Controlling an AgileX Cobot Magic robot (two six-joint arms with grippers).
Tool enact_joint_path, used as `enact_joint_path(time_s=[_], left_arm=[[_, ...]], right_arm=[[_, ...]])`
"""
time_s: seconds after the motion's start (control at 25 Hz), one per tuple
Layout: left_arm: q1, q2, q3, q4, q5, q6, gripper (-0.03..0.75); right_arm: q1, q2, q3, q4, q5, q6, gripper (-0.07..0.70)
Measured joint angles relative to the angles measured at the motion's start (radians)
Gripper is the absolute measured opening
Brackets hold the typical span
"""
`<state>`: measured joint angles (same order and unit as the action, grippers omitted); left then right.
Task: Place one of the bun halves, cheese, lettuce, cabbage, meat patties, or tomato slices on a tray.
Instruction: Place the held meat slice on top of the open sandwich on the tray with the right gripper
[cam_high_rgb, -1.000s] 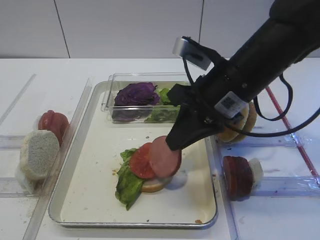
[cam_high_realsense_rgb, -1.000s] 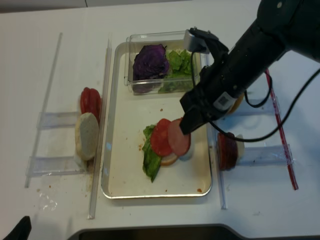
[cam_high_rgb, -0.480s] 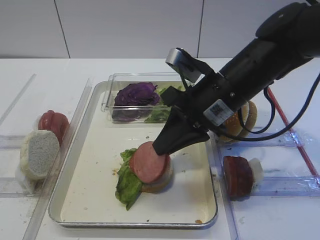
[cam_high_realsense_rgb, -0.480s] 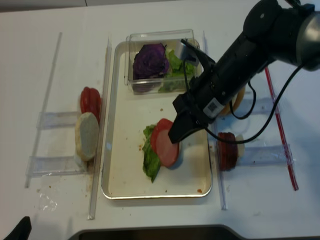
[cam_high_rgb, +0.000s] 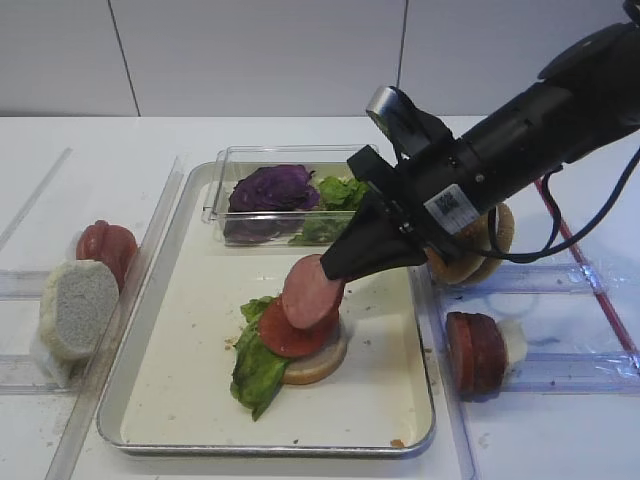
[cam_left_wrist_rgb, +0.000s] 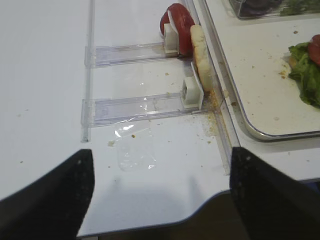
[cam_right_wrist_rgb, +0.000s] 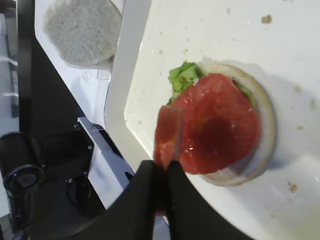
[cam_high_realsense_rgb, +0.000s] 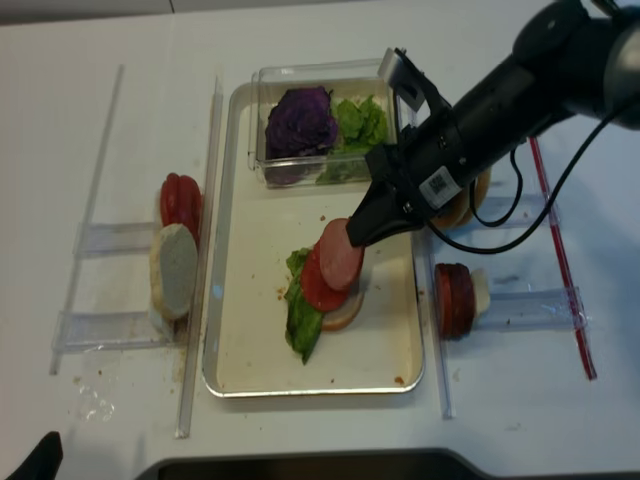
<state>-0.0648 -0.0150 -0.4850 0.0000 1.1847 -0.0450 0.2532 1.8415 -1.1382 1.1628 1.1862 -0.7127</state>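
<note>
right claw (cam_right_wrist_rgb: 161, 172) clamped on meat patty (cam_high_rgb: 312, 292), tilted above tomato slice (cam_high_rgb: 285, 330)

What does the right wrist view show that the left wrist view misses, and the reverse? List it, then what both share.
Only right wrist: the right end effector shut on a meat patty held edge-on over the tomato slice on a bun half.
Only left wrist: the clear strips and the stored tomato slices.
Both: lettuce, the tray rim, and the pale bun half outside it.
</note>
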Motion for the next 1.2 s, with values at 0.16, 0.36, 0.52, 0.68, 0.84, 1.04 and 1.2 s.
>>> enact_joint_path(time_s=[0.16, 0.36, 0.52, 0.68, 0.84, 1.04, 1.2], left_arm=[[0.0, 0.0, 0.0, 0.0, 0.0, 0.0, 0.515], [0.0, 0.0, 0.0, 0.0, 0.0, 0.0, 0.515], [0.0, 0.0, 0.0, 0.0, 0.0, 0.0, 0.515], [0.0, 0.0, 0.0, 0.0, 0.0, 0.0, 0.515], [0.0, 0.0, 0.0, 0.0, 0.0, 0.0, 0.515], [0.0, 0.0, 0.0, 0.0, 0.0, 0.0, 0.515], [0.0, 0.0, 0.0, 0.0, 0.0, 0.0, 0.515]], right_arm=[[0.0, 0.0, 0.0, 0.027, 0.0, 0.011, 0.078], [0.0, 0.007, 0.0, 0.028, 0.0, 0.088, 0.078], [0.0, 0.01, 0.0, 0.028, 0.0, 0.114, 0.078], [0.0, 0.011, 0.0, 0.06, 0.0, 0.088, 0.078], [0.0, 0.017, 0.0, 0.11, -0.002, 0.066, 0.078], [0.0, 0.017, 0.01, 0.163, -0.006, 0.056, 0.078], [0.0, 0.017, 0.074, 0.209, -0.009, 0.01, 0.077]])
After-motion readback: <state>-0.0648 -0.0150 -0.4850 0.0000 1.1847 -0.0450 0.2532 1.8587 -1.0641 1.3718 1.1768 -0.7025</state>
